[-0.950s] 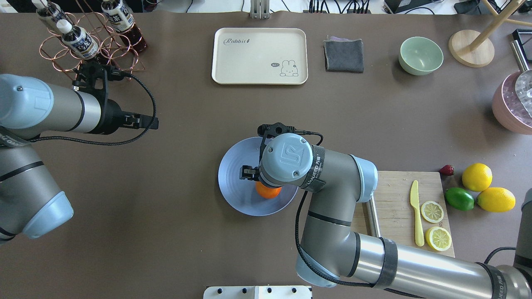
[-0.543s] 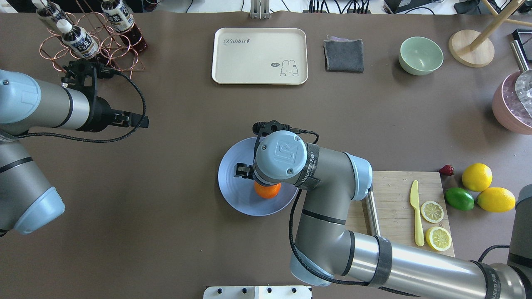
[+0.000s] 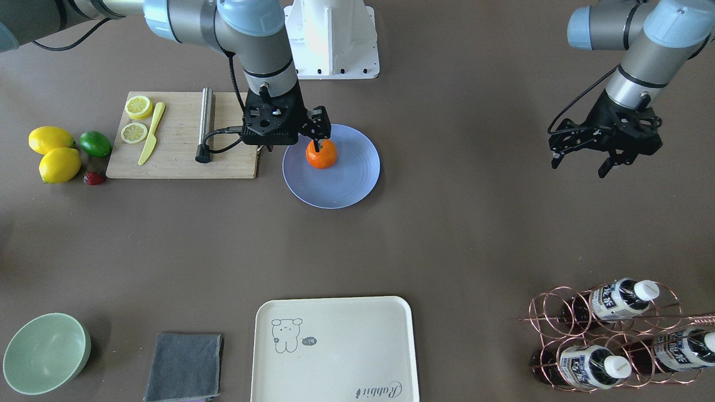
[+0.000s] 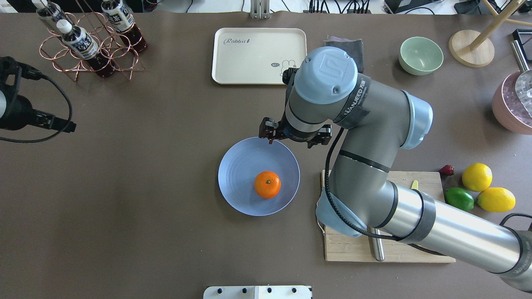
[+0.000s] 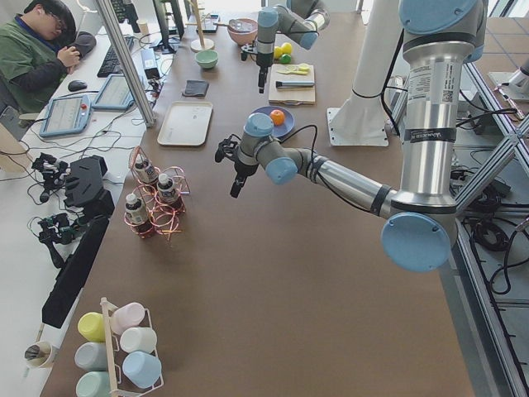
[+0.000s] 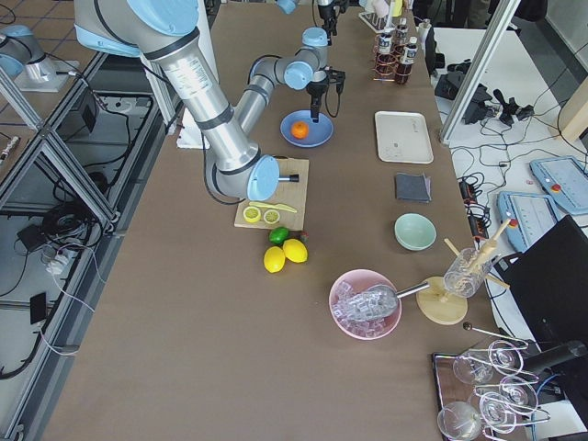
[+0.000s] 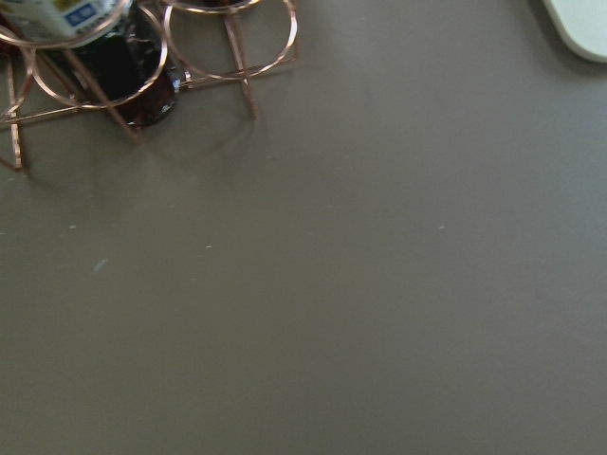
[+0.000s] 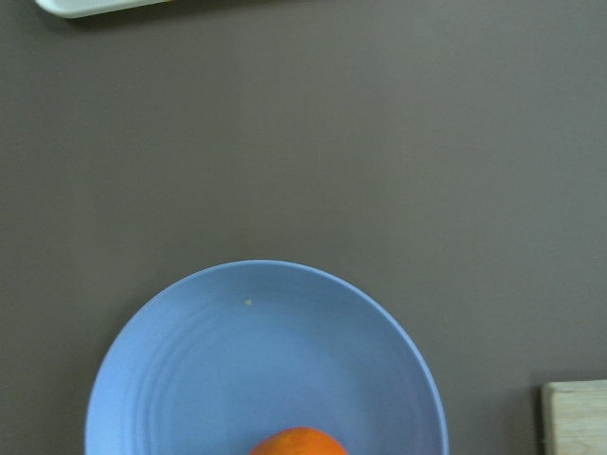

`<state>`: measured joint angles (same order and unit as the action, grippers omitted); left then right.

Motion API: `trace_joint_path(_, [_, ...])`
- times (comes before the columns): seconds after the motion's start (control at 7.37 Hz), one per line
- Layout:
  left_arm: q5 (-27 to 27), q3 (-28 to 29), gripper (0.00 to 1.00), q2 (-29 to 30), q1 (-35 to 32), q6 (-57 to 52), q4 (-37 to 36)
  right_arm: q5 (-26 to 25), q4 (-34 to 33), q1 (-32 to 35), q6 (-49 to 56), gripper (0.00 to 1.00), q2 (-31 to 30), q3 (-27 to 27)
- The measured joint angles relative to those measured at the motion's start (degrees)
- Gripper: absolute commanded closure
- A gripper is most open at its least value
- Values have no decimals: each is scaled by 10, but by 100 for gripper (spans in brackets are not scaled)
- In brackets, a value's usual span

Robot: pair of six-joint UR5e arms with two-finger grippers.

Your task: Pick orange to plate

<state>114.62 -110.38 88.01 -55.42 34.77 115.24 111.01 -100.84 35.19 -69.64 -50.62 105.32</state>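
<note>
The orange rests on the periwinkle-blue plate, right of its middle, with nothing touching it. My right gripper hangs open and empty above the plate's far rim, well clear of the fruit. In the front-facing view the orange sits on the plate with the right gripper raised over it. The right wrist view looks down on the plate, and the orange shows at the bottom edge. My left gripper hovers open and empty far off over bare table.
A wooden cutting board with a yellow knife and lemon slices lies right of the plate, partly under my right arm. Two lemons, a lime and a strawberry lie beyond it. A cream tray, green bowl and bottle rack line the far edge.
My right gripper has risen and moved toward the far rim, leaving the fruit on the plate. The left arm has drawn back to the left.
</note>
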Motion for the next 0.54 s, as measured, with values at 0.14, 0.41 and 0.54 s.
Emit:
trace_joint_path(0.14, [2,-3,2,-25,-19,-27,0,16,-26,35,55,0,-28,27])
trace_joint_path(0.41, [34,-2,2,-69,-82,-111,-1,69,-39,126,198,0,-122,73])
trace_joint_path(0.54, [63,4,2,-86,-126,-161,-2,102,-39,182,285,0,-175,88])
